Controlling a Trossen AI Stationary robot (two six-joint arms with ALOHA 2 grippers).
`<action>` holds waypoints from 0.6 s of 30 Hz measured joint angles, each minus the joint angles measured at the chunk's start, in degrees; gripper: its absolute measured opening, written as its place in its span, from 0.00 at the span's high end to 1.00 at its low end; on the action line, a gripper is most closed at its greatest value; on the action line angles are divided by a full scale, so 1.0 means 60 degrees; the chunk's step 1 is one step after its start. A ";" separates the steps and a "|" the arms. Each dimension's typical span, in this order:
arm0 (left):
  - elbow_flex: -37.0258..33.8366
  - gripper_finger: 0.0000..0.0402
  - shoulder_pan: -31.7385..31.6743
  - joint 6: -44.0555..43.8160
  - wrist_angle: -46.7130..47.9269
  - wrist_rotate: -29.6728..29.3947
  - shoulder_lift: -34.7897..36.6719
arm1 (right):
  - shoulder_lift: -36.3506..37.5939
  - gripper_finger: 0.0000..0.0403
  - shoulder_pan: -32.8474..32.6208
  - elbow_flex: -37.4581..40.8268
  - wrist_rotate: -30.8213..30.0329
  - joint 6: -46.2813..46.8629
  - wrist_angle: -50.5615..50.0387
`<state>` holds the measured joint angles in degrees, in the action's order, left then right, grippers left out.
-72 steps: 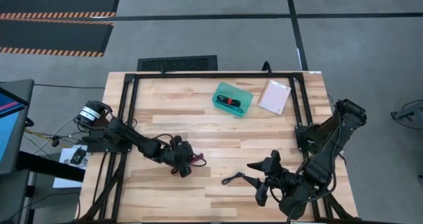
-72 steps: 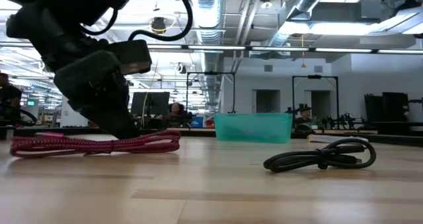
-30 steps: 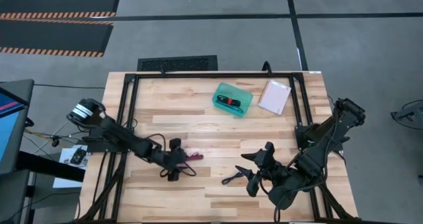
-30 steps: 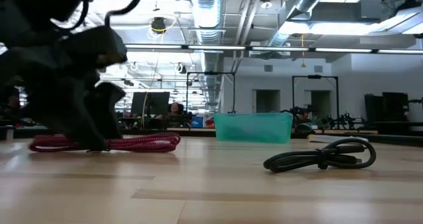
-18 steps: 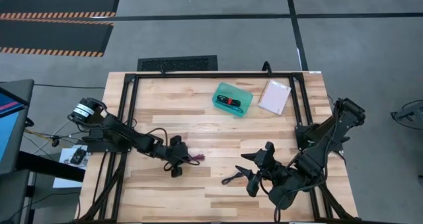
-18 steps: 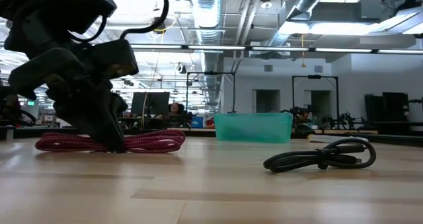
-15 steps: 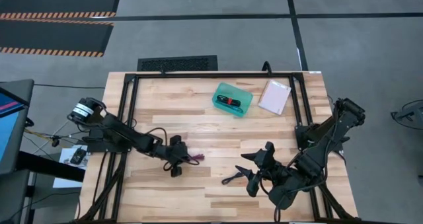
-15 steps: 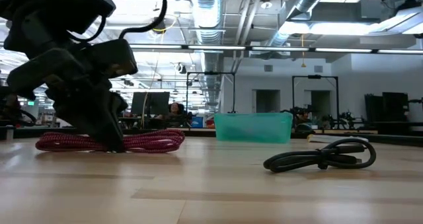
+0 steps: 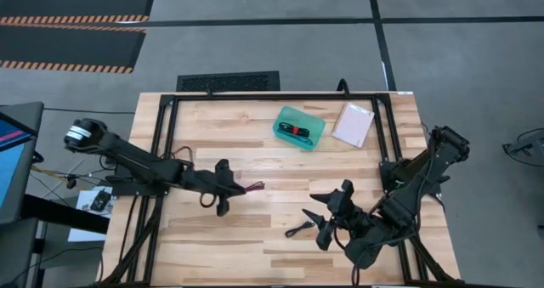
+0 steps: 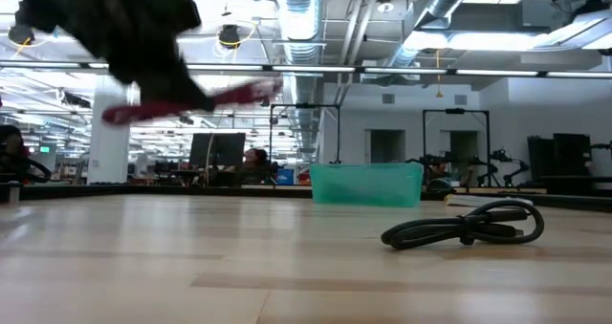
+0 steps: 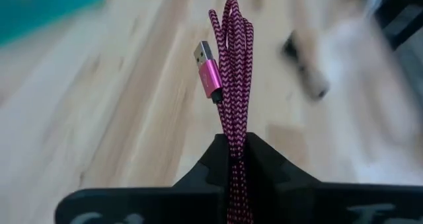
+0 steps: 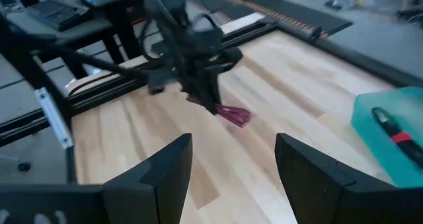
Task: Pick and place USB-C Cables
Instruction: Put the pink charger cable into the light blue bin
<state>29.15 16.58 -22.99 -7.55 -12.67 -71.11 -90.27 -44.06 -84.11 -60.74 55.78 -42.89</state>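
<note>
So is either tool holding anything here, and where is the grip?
The left tool pinches the magenta cable at one end of its bundle, lifted off the table. The right tool is open and holds nothing.

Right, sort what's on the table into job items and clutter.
Job:
- magenta cable, lifted off the table in the left gripper
- black cable, on the table near the right gripper
- black-and-red cable, in the teal tray

Just lying about:
- pale pink packet

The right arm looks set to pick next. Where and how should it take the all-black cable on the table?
Judging by its pose, grip the black cable across the bundled middle where the strands cross, coming straight down. It lies flat on the table, so fingers can straddle it. The right gripper is open beside it.
</note>
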 joint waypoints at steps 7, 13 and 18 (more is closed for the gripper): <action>0.0006 1.00 0.0027 0.0953 -0.1203 -0.0007 0.2620 | 0.0002 0.41 0.0599 0.0002 -0.0306 -0.0533 0.0187; 0.0011 1.00 0.0033 0.2157 -0.1078 -0.0361 0.4563 | 0.0093 0.42 0.2121 0.0010 0.1829 -0.3430 0.1242; 0.0018 1.00 0.0033 0.2796 -0.1381 0.0064 0.5436 | 0.0634 0.45 0.3620 0.0006 0.3786 -0.5770 0.2070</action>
<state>29.25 16.78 -6.21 -15.83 -12.28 -38.50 -86.47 -22.34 -84.07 -38.02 21.16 -30.47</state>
